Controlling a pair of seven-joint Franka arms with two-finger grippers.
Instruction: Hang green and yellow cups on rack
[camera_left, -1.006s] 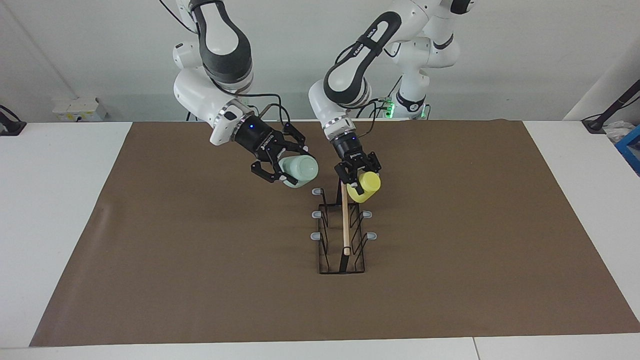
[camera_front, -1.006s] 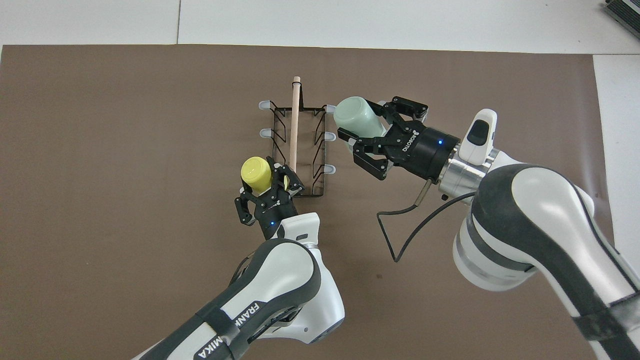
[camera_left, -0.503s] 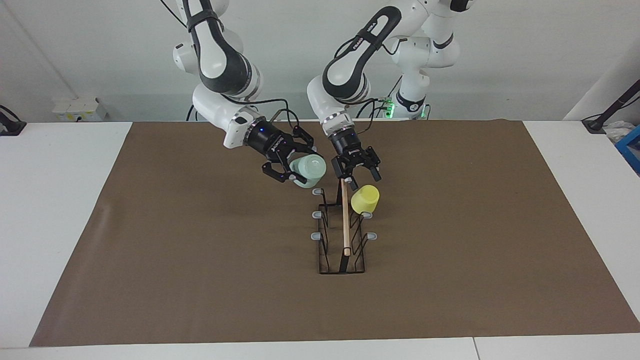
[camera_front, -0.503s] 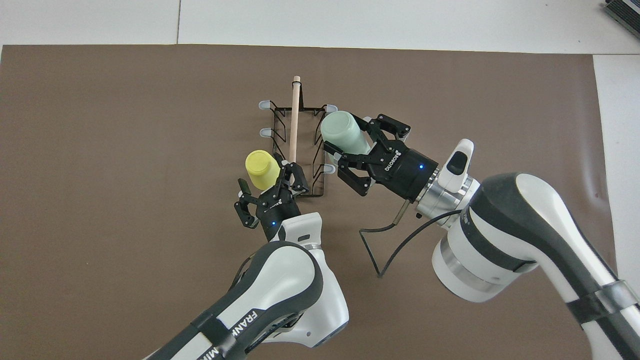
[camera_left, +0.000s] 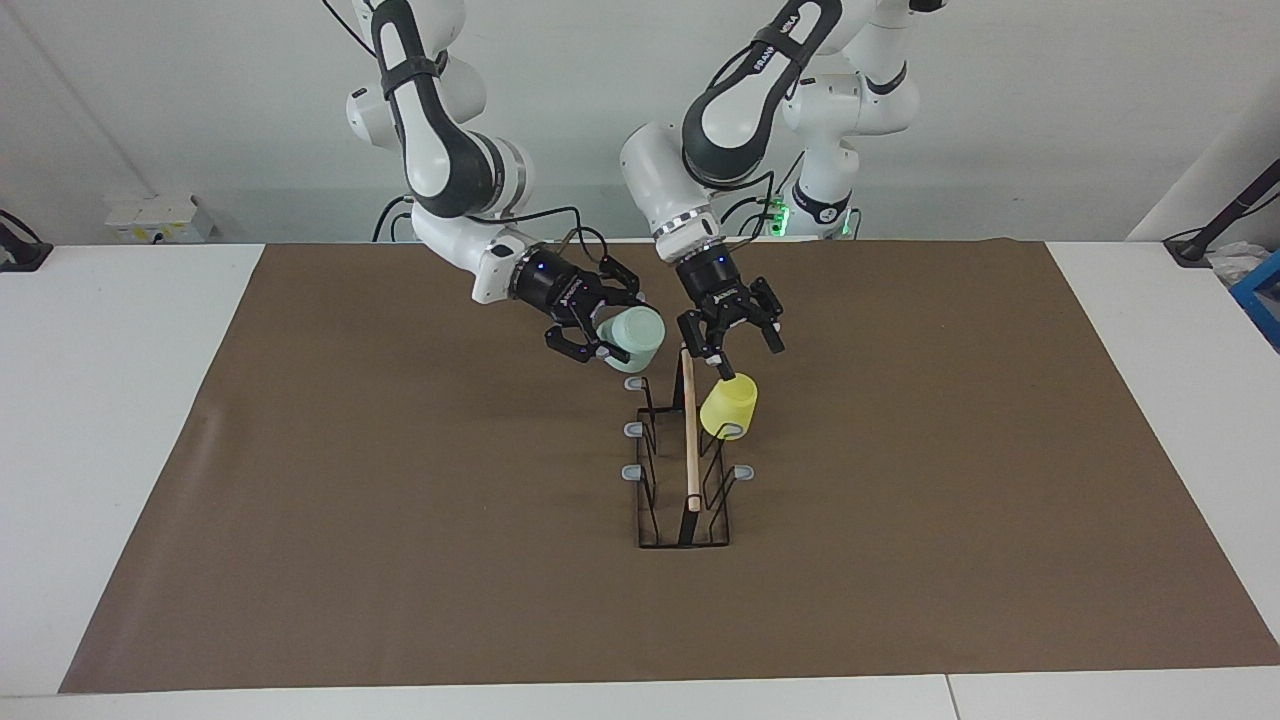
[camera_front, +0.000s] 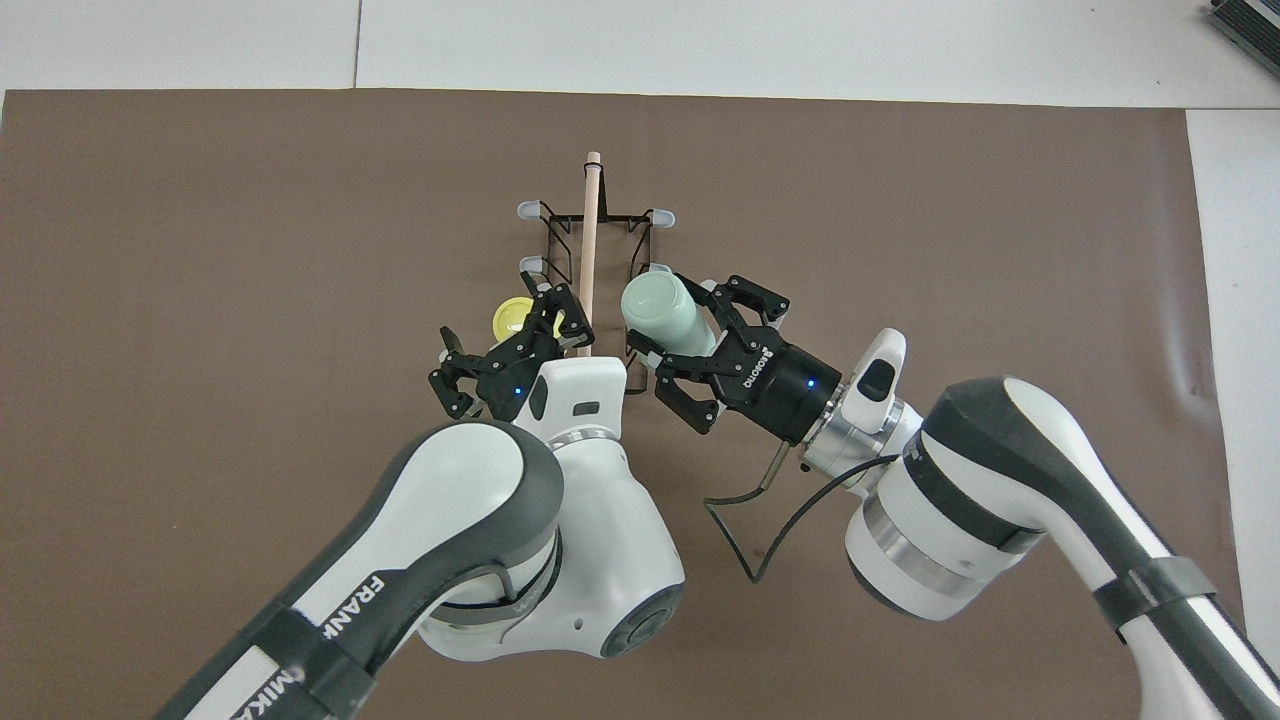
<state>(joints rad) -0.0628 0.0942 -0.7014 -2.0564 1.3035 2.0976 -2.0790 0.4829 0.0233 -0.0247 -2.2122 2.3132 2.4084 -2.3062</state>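
In the facing view, the yellow cup (camera_left: 729, 409) is seen hung on the rack (camera_left: 683, 462); the left gripper (camera_left: 731, 334) is spread empty above it. In the overhead view, the green cup (camera_front: 657, 313) is clamped by the right gripper (camera_front: 690, 330) over the rack's nearest prong; lowering onto it is judged next.

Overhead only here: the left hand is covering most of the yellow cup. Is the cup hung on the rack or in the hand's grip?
Observer: Hung. The facing view shows the yellow cup upside down on a prong of the rack, with the left hand open just above it.
Operator: Is the green cup on a prong too?
Observer: Not yet. The right hand holds the green cup in the air, above the end prong nearest the robots.
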